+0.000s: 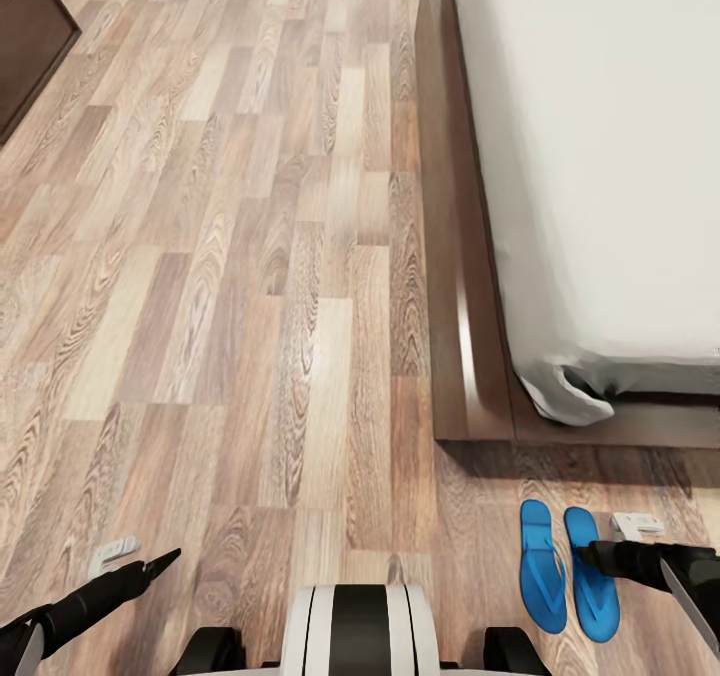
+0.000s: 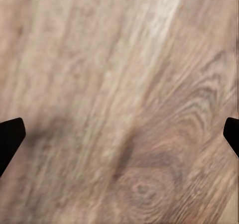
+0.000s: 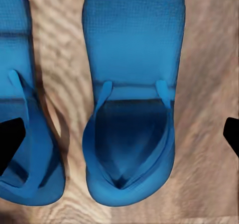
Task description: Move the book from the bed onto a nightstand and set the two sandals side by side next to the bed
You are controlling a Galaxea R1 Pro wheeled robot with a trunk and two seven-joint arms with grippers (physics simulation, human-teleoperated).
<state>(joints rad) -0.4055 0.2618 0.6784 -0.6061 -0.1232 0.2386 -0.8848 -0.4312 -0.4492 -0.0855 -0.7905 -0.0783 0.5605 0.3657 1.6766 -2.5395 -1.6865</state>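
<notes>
While both blue sandals (image 1: 565, 568) lie side by side on the floor (image 1: 250, 306) just off the foot of the bed (image 1: 600, 156), the right hand (image 3: 119, 134) hovers wide open and empty above one sandal, the left hand (image 2: 119, 134) is likewise open over bare planks, and the book job looks still pending.

You have the light wood-plank floor (image 1: 250, 306) carrying everything here. Lying flat on it, just off the foot corner of the bed (image 1: 470, 356), are the two blue sandals (image 1: 566, 581), side by side and nearly parallel with only a narrow strip of planks between them. The bed's dark brown frame rests on the same floor, its pale mattress (image 1: 610, 156) on top.
</notes>
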